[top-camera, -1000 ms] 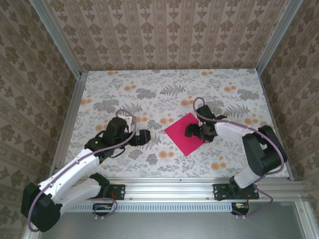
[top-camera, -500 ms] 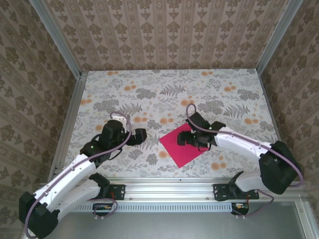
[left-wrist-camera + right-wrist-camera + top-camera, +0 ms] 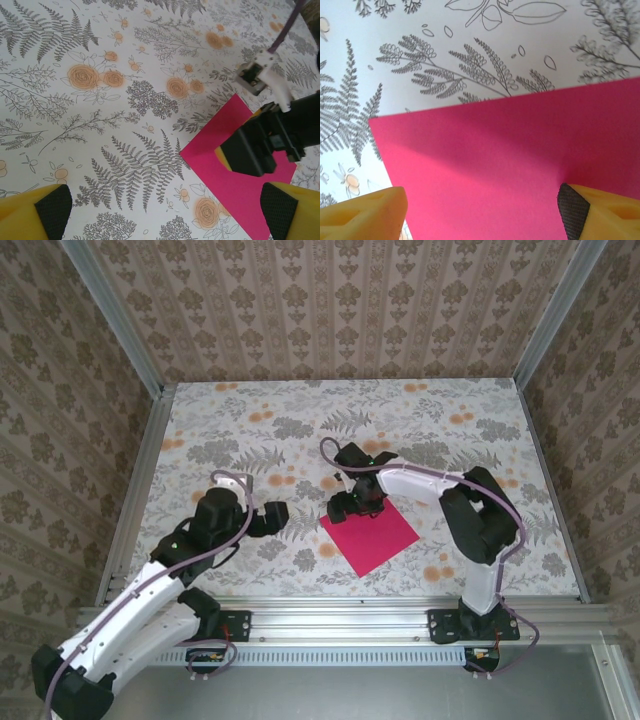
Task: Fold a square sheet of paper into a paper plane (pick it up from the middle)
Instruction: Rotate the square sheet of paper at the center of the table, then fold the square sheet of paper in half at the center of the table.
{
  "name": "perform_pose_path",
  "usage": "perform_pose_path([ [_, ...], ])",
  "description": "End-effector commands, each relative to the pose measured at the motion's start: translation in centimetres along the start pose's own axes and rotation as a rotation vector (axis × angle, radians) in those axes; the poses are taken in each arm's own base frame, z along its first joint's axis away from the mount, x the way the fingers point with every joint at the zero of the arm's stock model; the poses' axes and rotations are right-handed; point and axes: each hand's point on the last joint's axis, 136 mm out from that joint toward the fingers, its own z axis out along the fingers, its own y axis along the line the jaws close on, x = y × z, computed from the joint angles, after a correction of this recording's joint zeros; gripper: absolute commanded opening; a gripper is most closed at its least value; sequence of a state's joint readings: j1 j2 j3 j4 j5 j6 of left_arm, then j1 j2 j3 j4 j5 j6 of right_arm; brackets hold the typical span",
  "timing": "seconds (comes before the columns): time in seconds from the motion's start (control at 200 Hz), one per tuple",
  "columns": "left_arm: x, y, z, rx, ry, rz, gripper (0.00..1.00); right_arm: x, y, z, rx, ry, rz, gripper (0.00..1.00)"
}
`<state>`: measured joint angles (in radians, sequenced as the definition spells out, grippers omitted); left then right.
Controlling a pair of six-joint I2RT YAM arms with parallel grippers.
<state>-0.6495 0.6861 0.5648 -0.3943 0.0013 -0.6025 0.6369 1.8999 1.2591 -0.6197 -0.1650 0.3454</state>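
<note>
Paper (image 3: 375,540): pink square, flat on tablecloth (image 3: 250,420). I see right gripper (image 3: 347,506) spread wide over its far-left edge, empty; left gripper (image 3: 272,518) gaping, empty.

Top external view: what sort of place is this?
Probably a staged robot test booth: wallpapered panels in an aluminium frame enclose a floral tablecloth, with left arm and right arm bolted to the near rail.

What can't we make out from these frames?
- Top view: right claw covers the far-left edge of the square sheet of paper; fingertip contact unclear.
- Right wrist: sheet cut off by the right and bottom frame edges.
- Left wrist: right claw hides much of the sheet's right side.
</note>
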Motion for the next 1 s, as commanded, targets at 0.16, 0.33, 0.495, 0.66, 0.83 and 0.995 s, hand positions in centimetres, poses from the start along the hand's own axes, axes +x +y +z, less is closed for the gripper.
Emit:
perform_pose_path([
  [0.16,1.1,0.3,0.2,-0.005,0.036,-0.007,1.00,-1.7,-4.9,1.0,0.071,-0.007,0.203,0.82],
  [0.33,1.4,0.1,0.7,0.012,0.046,-0.008,1.00,-1.4,-7.8,0.4,0.103,-0.037,0.369,0.81],
  [0.495,1.4,-0.3,1.4,0.027,0.062,0.001,1.00,-2.0,-7.7,-3.2,0.086,-0.149,0.396,0.81],
  [0.66,1.5,-1.7,2.7,0.065,0.131,0.016,1.00,-1.2,-9.9,-6.9,0.162,-0.195,0.357,0.83],
  [0.83,2.1,-2.5,4.3,0.080,0.196,0.010,1.00,2.5,-11.0,-5.1,0.137,-0.107,0.383,0.83],
  [0.995,2.5,-3.1,5.8,0.076,0.241,0.013,1.00,5.1,-10.8,-3.5,0.116,-0.047,0.425,0.82],
])
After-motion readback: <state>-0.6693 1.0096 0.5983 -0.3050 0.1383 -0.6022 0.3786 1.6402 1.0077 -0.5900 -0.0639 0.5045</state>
